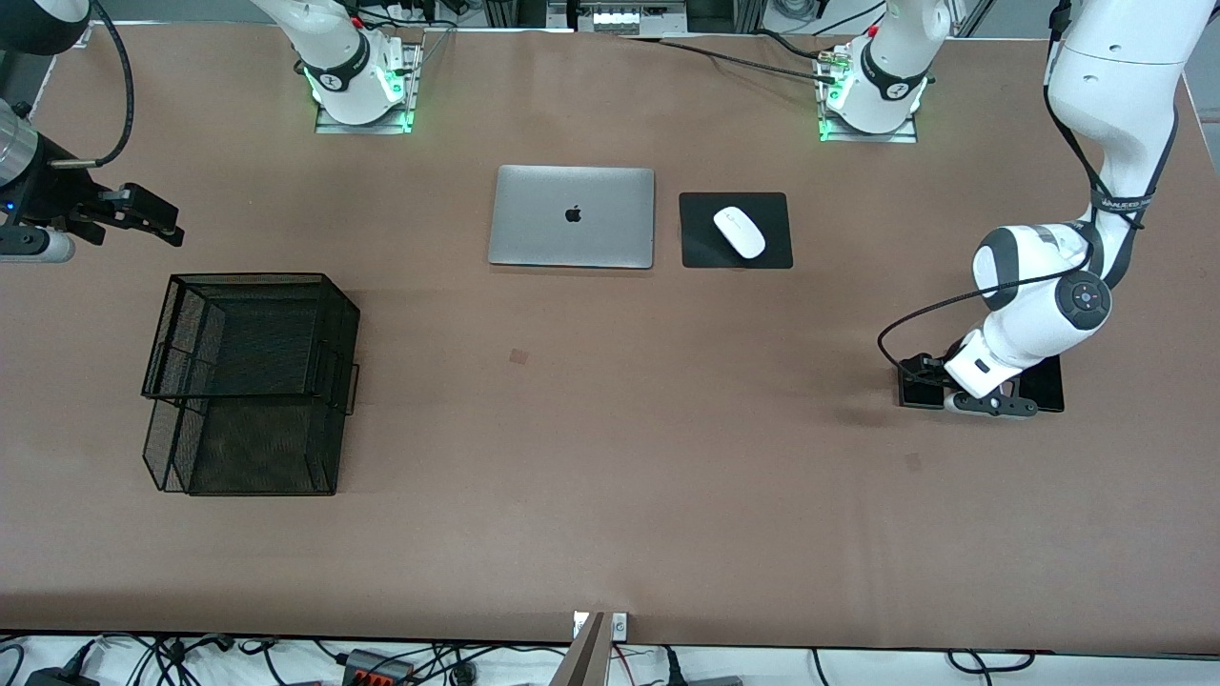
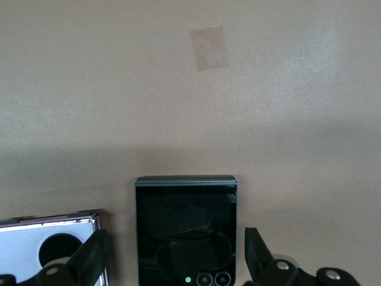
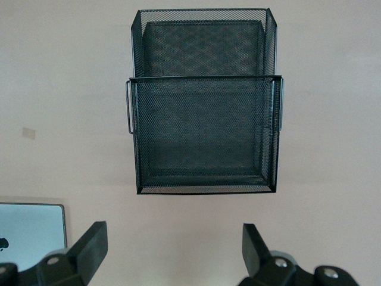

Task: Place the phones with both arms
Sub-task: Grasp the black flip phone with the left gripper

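Toward the left arm's end of the table lies the small squarish black phone [image 1: 917, 395] [image 2: 186, 229]. My left gripper [image 1: 930, 380] [image 2: 175, 259] is low over it and open, one finger on either side of the phone. Right beside it lies the lilac-white phone [image 2: 47, 247], which the left arm hides in the front view. The long black slab phone [image 1: 1047, 381] shows partly past the arm. My right gripper [image 1: 143, 214] [image 3: 172, 250] hangs open, with nothing in it, at the right arm's end of the table.
A black two-tier mesh basket [image 1: 248, 381] [image 3: 205, 101] stands toward the right arm's end. A shut silver laptop [image 1: 572, 216] [image 3: 30, 232] and a white mouse [image 1: 740, 232] on a black pad [image 1: 696, 250] lie near the bases. A tape patch [image 2: 208, 47] marks the table.
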### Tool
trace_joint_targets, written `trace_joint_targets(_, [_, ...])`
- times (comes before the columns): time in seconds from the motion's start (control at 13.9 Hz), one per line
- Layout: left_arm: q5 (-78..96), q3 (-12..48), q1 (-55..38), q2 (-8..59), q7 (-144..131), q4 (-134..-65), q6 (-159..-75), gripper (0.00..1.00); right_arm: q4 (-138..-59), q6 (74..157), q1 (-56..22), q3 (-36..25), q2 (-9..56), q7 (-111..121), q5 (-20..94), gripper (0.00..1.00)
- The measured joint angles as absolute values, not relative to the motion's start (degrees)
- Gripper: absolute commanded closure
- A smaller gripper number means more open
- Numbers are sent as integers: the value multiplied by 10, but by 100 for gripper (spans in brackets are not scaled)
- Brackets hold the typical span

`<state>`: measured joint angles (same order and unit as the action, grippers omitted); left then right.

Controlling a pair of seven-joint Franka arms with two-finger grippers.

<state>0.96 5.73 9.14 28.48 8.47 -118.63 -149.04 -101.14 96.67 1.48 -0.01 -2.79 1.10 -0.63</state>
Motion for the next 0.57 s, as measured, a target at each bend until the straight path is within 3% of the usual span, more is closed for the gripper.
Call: trace_joint_targets(0.57, [10,58,87,300,85,-1189,-1491,0,-1011,967,15,0,-28,11,-6,0])
